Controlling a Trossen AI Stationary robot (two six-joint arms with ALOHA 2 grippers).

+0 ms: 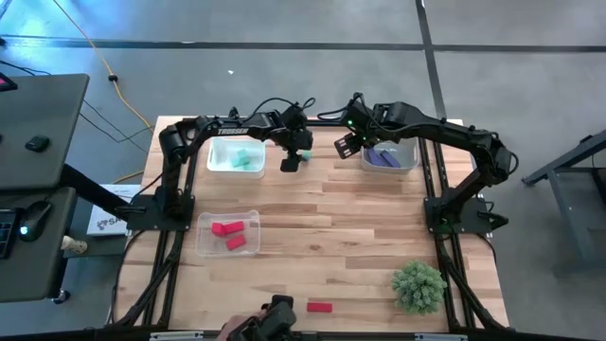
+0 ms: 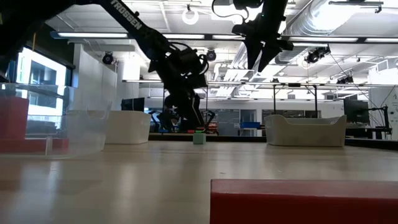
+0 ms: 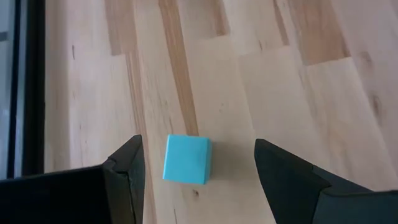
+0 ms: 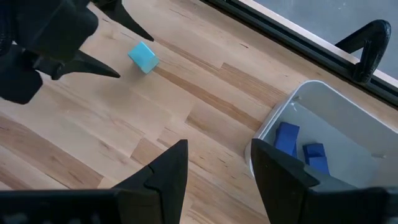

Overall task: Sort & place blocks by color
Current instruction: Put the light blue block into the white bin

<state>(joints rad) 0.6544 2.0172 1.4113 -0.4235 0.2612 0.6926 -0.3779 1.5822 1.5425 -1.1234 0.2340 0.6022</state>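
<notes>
A small teal block (image 3: 186,160) stands on the table's wood near the far edge, also seen in the high view (image 1: 290,165) and the low view (image 2: 199,137). My left gripper (image 3: 198,143) is open, low over this block, with one finger on either side and a gap to each. My right gripper (image 4: 219,147) is open and raised above the table (image 2: 261,57), beside the tray of purple-blue blocks (image 4: 305,149). Teal blocks (image 1: 248,157) lie in the far-left tray. Red blocks (image 1: 227,230) lie in the near-left tray. One red block (image 1: 320,307) lies loose by the near edge.
Three trays sit on the table: far left (image 1: 218,163), far right (image 1: 409,163) and near left (image 1: 248,248). A spiky green plant (image 1: 419,286) stands at the near right. Bare wood lies in the middle of the table. Black frame rails run along both sides.
</notes>
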